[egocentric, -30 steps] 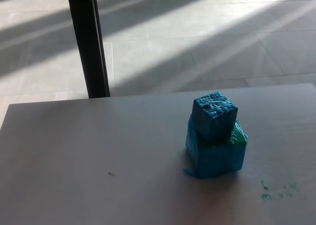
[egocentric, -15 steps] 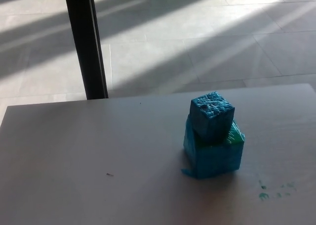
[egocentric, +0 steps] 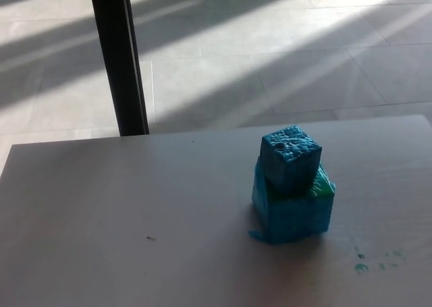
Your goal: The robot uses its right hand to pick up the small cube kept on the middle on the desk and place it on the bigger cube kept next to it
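Observation:
A small blue cube (egocentric: 290, 156) rests on top of a bigger blue cube (egocentric: 294, 210), turned a little off square with it. The bigger cube shows a green patch on its top right corner. Both stand on the pale desk (egocentric: 135, 212), right of its middle. Neither of my hands shows in the head view.
A black vertical post (egocentric: 121, 57) rises behind the desk's far edge at the left. Small green smears (egocentric: 371, 261) mark the desk near the front right. A tiny dark speck (egocentric: 150, 238) lies left of the cubes. Tiled floor with sunlight bands lies beyond.
The cubes have not moved on the desk. The whole picture has shifted slightly, so the camera has moved a little.

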`<state>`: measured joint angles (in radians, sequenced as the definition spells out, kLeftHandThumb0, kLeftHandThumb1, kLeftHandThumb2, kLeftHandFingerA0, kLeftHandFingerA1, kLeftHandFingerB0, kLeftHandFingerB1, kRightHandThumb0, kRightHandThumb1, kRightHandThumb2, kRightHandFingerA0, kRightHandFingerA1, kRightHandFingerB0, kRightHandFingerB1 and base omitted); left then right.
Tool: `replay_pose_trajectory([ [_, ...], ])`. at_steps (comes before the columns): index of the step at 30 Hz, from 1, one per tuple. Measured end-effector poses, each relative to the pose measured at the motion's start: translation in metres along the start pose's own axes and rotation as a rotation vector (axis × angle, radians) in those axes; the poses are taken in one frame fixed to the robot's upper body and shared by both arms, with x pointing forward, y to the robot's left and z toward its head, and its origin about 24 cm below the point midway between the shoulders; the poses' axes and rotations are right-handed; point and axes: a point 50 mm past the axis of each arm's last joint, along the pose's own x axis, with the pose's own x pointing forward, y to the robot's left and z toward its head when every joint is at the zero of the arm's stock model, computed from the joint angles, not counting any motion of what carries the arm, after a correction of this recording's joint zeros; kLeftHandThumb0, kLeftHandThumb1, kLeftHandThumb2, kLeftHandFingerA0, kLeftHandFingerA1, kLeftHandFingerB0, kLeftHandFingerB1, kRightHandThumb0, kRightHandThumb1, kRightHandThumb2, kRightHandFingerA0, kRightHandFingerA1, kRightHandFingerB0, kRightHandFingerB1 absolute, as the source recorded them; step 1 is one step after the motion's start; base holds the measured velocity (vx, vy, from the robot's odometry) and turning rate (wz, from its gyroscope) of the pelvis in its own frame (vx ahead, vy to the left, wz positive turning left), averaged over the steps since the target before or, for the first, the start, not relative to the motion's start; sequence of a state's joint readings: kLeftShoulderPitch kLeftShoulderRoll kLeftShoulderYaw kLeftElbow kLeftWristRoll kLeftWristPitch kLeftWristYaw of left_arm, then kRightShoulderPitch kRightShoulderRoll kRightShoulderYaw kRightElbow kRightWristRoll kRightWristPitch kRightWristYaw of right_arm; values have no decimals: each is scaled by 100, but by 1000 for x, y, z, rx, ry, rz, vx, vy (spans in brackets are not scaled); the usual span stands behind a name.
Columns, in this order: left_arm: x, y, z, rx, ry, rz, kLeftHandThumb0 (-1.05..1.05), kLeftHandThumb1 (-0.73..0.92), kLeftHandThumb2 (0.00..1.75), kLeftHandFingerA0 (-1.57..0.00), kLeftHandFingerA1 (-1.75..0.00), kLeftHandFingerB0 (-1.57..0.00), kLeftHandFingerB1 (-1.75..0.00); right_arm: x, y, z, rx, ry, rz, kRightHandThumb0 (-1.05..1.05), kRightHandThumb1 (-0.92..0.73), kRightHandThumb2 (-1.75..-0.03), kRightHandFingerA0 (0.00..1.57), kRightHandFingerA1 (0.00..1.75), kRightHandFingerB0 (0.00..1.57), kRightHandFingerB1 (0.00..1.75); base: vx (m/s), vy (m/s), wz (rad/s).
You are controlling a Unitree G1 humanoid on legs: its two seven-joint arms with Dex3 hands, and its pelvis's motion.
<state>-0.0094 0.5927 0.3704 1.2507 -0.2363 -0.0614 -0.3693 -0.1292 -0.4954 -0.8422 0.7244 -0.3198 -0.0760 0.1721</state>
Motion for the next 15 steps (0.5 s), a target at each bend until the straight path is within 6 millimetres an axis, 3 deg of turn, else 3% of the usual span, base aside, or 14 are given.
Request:
replay_pose_trajectory([
  [1, 0, 0, -1, 0, 2, 0, -105, 22, 100, -35, -162, -87, -140, -2, -1, -9, 22, 32, -16, -72, -77, -62, 26, 122, 18, 83, 0, 0, 0],
  [2, 0, 0, -1, 1, 2, 1, -105, 24, 113, -28, -173, -62, -143, -4, -1, -17, 45, 57, -30, -69, -60, -105, 39, 87, 13, 65, 0, 0, 0],
  [3, 0, 1, -1, 1, 4, 1, -105, 19, 110, -31, -168, -60, -143, -7, -2, -28, 77, 96, -50, -71, -79, -61, 18, 105, 14, 79, 0, 0, 0],
  [4, -1, 1, -2, 1, 5, 1, -105, 19, 110, -31, -168, -60, -143, -10, -1, -38, 108, 132, -66, -71, -79, -61, 18, 105, 14, 79, 0, 0, 0],
  [5, -1, 1, -2, 1, 5, 2, -105, 21, 103, -40, -159, -90, -135, -13, -1, -45, 131, 160, -78, -67, -78, -63, 7, 105, 14, 79, 0, 0, 0],
  [6, -1, 1, -3, 2, 7, 2, -48, -19, 91, -45, -153, -83, -153, -16, 0, -54, 159, 193, -92, -67, -80, -60, 16, 97, 27, 80, 0, 0, 0],
  [7, -1, 1, -3, 2, 9, 3, -105, 23, 100, -39, -160, -83, -142, -20, 1, -62, 189, 224, -105, -68, -78, -63, 8, 104, 24, 82, 0, 0, 0],
  [8, -1, 1, -3, 2, 10, 3, -105, 15, 115, -36, -162, -62, -139, -22, 2, -68, 215, 247, -114, -71, -74, -66, 70, 154, 61, 98, 0, 0, 0],
  [9, -1, 1, -4, 2, 11, 3, -105, 15, 115, -36, -162, -62, -139, -25, 4, -73, 238, 270, -122, -71, -74, -66, 70, 154, 61, 98, 0, 0, 0],
  [10, -1, 1, -4, 2, 12, 5, -101, 12, 117, -35, -168, -60, -151, -27, 7, -79, 260, 302, -129, -70, -78, -60, 48, 136, 51, 90, 0, 0, 0],
  [11, -1, 1, -4, 1, 13, 6, -105, 18, 103, -63, -140, -97, -130, -29, 11, -84, 275, 328, -130, -68, -77, -61, 41, 112, 55, 84, 0, 0, 0],
  [12, -1, 1, -5, 0, 15, 9, -105, 18, 103, -63, -140, -97, -130, -33, 17, -91, 296, 366, -125, -68, -77, -61, 41, 112, 55, 84, 0, 0, 0],
  [13, -1, 2, -5, -1, 17, 12, -105, 18, 103, -63, -140, -97, -130, -36, 22, -96, 317, 395, -120, -68, -76, -61, 32, 101, 38, 81, 0, 0, 0],
  [15, -1, 2, -6, -3, 20, 15, -105, 18, 103, -63, -140, -97, -130, -40, 30, -103, 349, 437, -108, -68, -76, -61, 32, 101, 38, 81, 0, 0, 0],
])
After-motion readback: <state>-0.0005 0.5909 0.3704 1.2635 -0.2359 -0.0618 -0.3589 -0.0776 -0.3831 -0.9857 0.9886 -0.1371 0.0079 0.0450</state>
